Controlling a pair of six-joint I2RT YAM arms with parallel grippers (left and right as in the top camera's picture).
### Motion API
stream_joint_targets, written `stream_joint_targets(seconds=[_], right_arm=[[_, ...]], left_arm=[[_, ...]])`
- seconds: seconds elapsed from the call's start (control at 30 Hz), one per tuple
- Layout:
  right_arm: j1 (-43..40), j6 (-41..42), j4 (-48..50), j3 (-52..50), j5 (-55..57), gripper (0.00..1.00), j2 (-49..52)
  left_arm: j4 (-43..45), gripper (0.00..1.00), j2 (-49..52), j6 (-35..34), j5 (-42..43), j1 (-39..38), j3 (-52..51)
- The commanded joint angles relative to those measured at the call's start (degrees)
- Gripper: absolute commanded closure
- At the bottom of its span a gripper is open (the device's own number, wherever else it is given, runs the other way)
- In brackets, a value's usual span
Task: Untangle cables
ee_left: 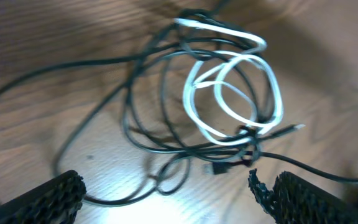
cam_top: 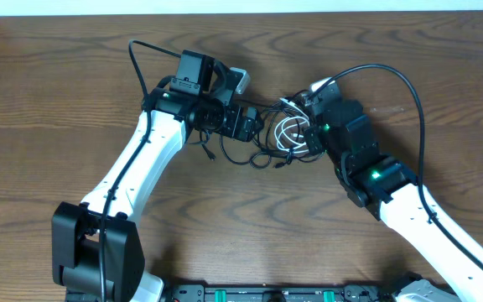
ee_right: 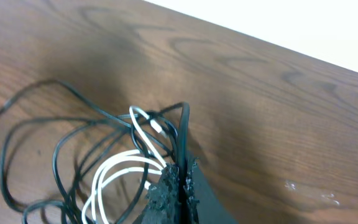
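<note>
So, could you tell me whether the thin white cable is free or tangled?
Tangled: the thin white cable loops through the thin black cables.

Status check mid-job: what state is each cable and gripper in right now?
black cables: tangled in loops on the table, one strand pinched.
white cable: coiled, caught up in the black cables.
left gripper: open, empty, above the tangle.
right gripper: fingers shut on a black strand.

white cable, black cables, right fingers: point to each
white cable [ee_left: 188, 93], left wrist view, left side of its loop
black cables [ee_left: 127, 109], left wrist view, left arc
right fingers [ee_right: 165, 190], right wrist view, left fingertip
</note>
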Motion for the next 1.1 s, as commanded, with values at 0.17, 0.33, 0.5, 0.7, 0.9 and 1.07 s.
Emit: stream_joint_targets(seconds=[0.17, 0.33, 0.5, 0.7, 0.9, 1.07], right_arm=[[-0.7, 9.9, 6.4, 0.4, 0.7, 0.99, -0.7], [-3.3, 14.9, 8.3, 0.4, 0.7, 0.99, -0.7], [-6.4, 18.7, 9.0, 0.4, 0.7, 0.99, -0.7], [-9.1, 20.3, 8.7, 0.3, 0.7, 0.99, -0.6], [-11.2, 13.4, 0.8, 0.3, 3.9, 0.55, 0.2], [-12.2, 12.4, -3.6, 0.3, 5.4, 0.28, 0.2]], left_arm=[[-0.9, 0.02, -1.4, -0.3, 7.6, 0.2, 0.9], [-2.7, 0.02, -1.4, -0.3, 7.6, 0.2, 0.9], [-4.6, 0.01, -1.4, 0.4, 7.6, 0.1, 0.9], [-7.8, 0.02, -1.4, 5.6, 7.6, -1.5, 0.9], [-8.1, 0.02, -1.4, 6.4, 7.3, -2.5, 0.9], [-8.0, 0.02, -1.4, 6.4, 7.3, -2.5, 0.9]])
